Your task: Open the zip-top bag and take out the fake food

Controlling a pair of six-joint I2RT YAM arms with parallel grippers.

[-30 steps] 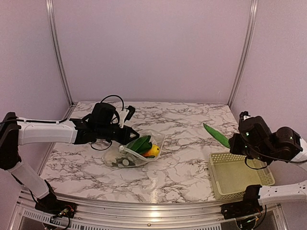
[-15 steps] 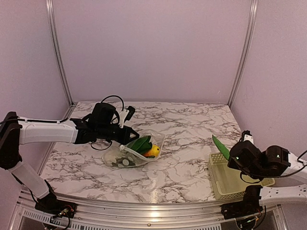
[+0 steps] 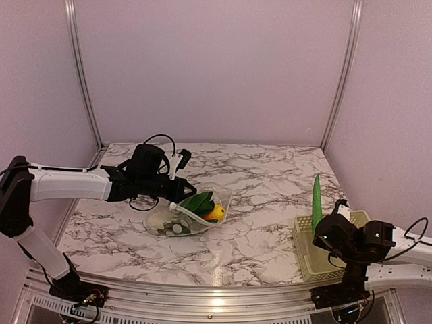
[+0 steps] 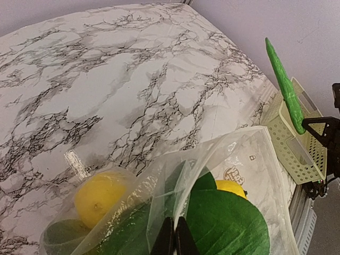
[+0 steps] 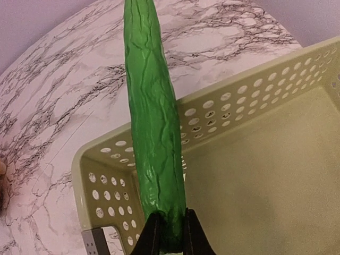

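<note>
Top external view: the left tool is pressed together on a thin fold of the zip-top bag, same as one second ago. The bag lies left of the centre of the bench, with the fake food inside. Wide bare marble lies between it and the basket at the right near edge. The right tool has come lower. It clamps the long green piece, now upright over the basket's left rim, tilted before.

One clear dotted plastic bag, one pale yellow-green perforated basket, one long green toy vegetable. In the bag: two yellow toy fruits, perhaps two green leaves.
</note>
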